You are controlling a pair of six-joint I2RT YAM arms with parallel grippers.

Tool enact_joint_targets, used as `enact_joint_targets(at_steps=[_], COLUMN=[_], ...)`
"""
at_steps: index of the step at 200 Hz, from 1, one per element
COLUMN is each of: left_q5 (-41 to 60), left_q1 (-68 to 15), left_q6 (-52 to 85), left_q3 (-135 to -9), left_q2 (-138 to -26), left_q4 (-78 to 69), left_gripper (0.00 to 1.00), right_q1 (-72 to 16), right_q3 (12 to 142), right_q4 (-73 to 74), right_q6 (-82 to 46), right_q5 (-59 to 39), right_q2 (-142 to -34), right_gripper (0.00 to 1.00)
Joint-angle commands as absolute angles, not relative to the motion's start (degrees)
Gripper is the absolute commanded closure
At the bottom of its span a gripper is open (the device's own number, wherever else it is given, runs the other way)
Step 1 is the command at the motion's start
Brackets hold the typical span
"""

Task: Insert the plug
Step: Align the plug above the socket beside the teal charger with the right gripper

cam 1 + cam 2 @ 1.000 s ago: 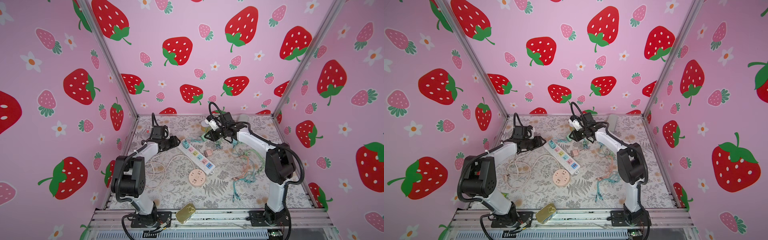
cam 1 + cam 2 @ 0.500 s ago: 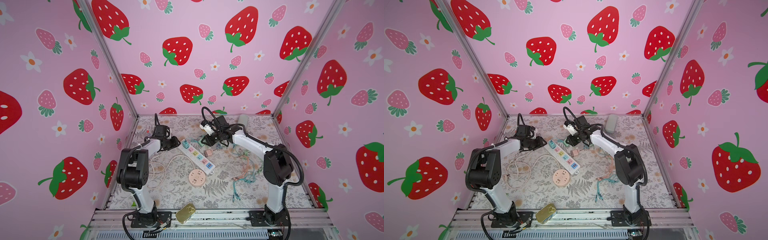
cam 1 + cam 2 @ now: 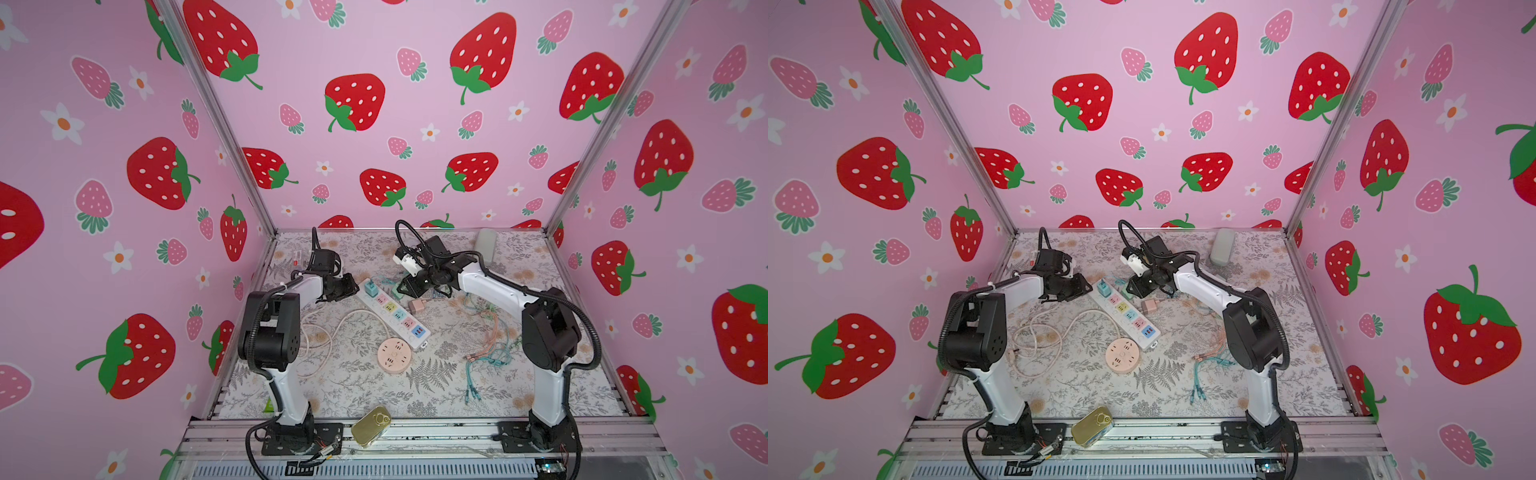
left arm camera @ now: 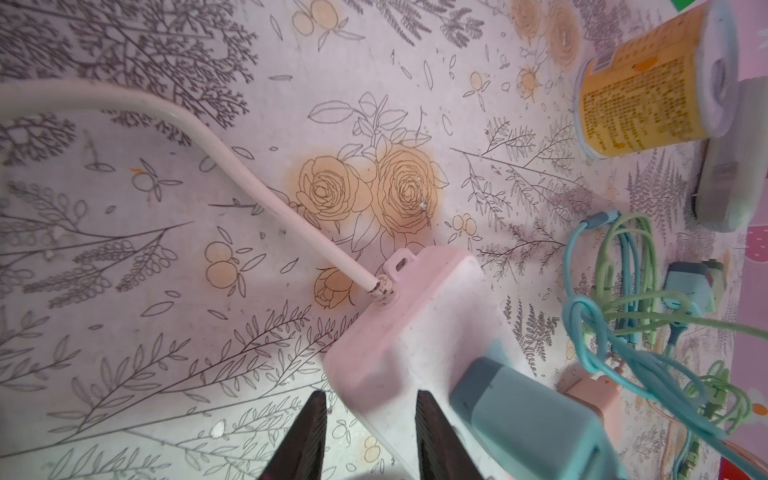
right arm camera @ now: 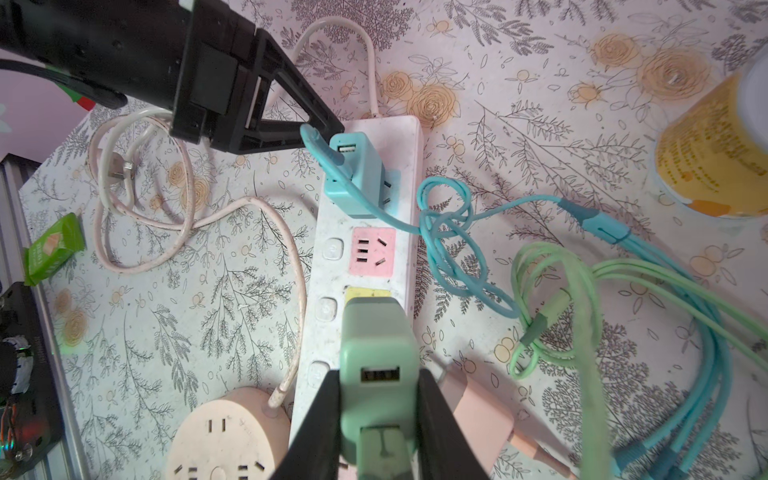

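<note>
a: where's the green plug (image 5: 376,353)?
b: clamped in the right gripper (image 5: 378,374), hanging over the power strip (image 5: 332,216) by its yellow socket (image 5: 368,293). can't tell if the prongs touch.
a: and the left gripper (image 4: 370,395)?
b: jaws apart, nothing held, right at the strip's cord end, next to the blue plug (image 5: 357,178) sitting tilted in the end socket.

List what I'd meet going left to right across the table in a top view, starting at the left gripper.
left gripper → blue USB charger → green USB charger in the right gripper → pink charger → tangle of charging cables
</note>
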State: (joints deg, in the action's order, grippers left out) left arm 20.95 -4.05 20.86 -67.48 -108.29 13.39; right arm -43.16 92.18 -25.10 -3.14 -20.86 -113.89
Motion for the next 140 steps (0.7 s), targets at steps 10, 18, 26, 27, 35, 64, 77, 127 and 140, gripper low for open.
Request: enact_joint_targets(at_steps=[10,18,26,27,35,64,77,127,140], left_q5=[20.5,20.5,20.5,20.5,20.6,20.6,20.7,20.8,20.8], left_q1=[-3.9,-3.9,-3.9,-3.9,-3.9,-3.9,-3.9,-3.8,-3.7], left_q6=[20.2,20.2,20.2,20.2,20.1,20.0,20.0,20.1,20.0], left_q3=[-69.8,-69.9,-70.0,-70.0,-70.0,-70.0,-69.9,-69.5,-69.4], left_q2=[-108.9,-109.1,-109.0,-109.0,-108.9,-109.0,-109.1,-109.3,-109.3], left_q4=[15.2,15.4,15.5,15.6,15.6,15.9,15.9,15.6,15.6], left_gripper=[0.64,0.65,0.65,0.65,0.65,0.65,0.66,0.66,0.66], right_q1=[-44.7,-45.0,-45.4,-45.4,-45.7,-46.7,-47.0,-48.4,-48.7], right_q3=[92.9,92.9,93.1,93.1,93.2,93.8,94.5,97.7,98.4], right_q4=[-27.0,-27.3,-27.5,-27.5,-27.7,-28.0,-28.5,-29.8,-30.1], right_q6=[-2.6,-2.5,-2.3,-2.3,-2.1,-2.1,-2.1,-2.1,-2.1], right_q5=[-19.1,-18.5,-18.0,-17.9,-17.7,-16.9,-16.2,-13.6,-12.7], right_q2=[-115.3,-115.6,-115.8,-115.9,-116.1,-116.9,-117.4,-119.8,-120.4], right_gripper=[0.89,0.89,0.89,0.89,0.89,0.89,0.89,0.89,0.89])
